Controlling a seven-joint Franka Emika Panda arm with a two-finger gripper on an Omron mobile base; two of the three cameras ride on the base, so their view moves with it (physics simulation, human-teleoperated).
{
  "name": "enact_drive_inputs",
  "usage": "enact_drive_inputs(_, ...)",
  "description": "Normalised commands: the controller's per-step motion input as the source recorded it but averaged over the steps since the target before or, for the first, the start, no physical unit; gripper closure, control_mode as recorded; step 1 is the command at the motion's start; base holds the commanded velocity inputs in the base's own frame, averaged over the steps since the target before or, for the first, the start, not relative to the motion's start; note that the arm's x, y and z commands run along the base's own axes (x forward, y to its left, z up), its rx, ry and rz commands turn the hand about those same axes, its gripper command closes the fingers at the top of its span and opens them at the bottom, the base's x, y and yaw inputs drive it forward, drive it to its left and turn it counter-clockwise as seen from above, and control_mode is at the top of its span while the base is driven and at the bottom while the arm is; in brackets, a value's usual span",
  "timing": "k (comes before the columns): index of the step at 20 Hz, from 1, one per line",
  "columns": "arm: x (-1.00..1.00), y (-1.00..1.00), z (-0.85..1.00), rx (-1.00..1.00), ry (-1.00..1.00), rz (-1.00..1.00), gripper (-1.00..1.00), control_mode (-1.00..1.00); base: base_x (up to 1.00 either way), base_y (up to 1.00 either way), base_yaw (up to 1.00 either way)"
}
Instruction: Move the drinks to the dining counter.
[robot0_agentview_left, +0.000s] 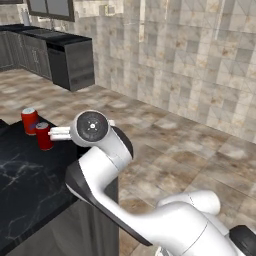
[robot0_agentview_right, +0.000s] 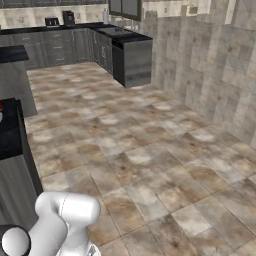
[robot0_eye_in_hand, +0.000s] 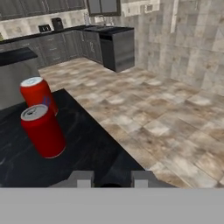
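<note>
Two red cans (robot0_eye_in_hand: 40, 118) stand together on your black table (robot0_eye_in_hand: 83, 153), seemingly delivered. Your tool (robot0_eye_in_hand: 109, 179) hovers nearby, open and empty. The bottle likely remains.

Two cans stand close together on the counter (robot0_agentview_left: 30, 185) near its far corner, the near can (robot0_agentview_left: 44, 136) just before the far can (robot0_agentview_left: 29, 120). Cabinets (robot0_agentview_left: 70, 60) line the wall well behind.
</note>
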Motion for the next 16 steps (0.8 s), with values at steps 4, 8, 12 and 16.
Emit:
enact_drive_inputs(4, 0.20, 0.15, -0.13, 0.00, 0.00, 0.00, 1.00, -1.00, 0.00, 0.00, 0.00)
enact_drive_inputs(8, 0.13, 0.09, -0.25, 0.01, 0.00, 0.00, 1.00, -1.00, 0.00, 0.00, 0.00)
enact_drive_inputs(12, 0.16, 0.08, -0.32, 0.04, 0.00, 0.00, 1.00, -1.00, 0.00, 0.00, 0.00)
enact_drive_inputs(16, 0.04, 0.00, -0.36, 0.10, 0.00, 0.00, 1.00, -1.00, 0.00, 0.00, 0.00)
